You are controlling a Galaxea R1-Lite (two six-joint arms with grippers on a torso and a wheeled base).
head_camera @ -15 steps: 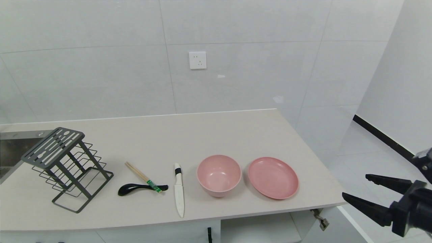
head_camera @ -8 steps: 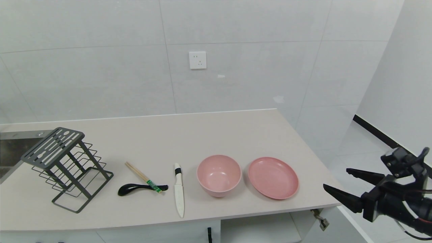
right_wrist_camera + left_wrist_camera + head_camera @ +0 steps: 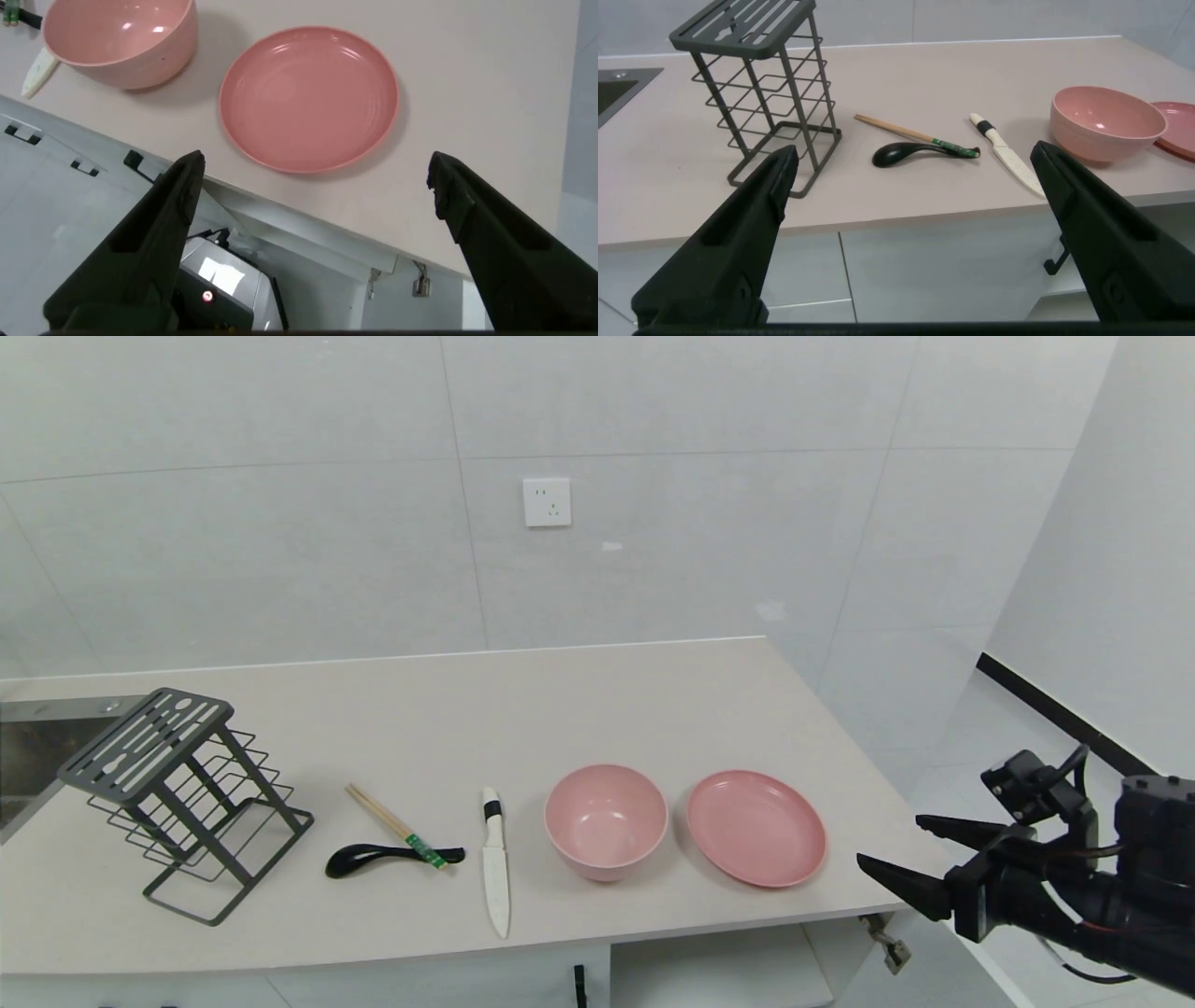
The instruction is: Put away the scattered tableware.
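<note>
The right gripper (image 3: 889,840) hangs wide open and empty off the end of the counter (image 3: 579,709), near the pink plate (image 3: 756,826) beside the bowl (image 3: 605,821) — nothing stored yet. Next it must pinch the plate's rim, I'd say.

rack (image 3: 149,744) left, knife (image 3: 496,870) middle — bowl (image 3: 606,819), plate (image 3: 756,827) right

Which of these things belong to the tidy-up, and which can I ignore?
Belongs to the job: pink plate, pink bowl, knife, chopsticks, black spoon, and the grey rack, likely their destination.
Just there: wall socket, sink.
</note>
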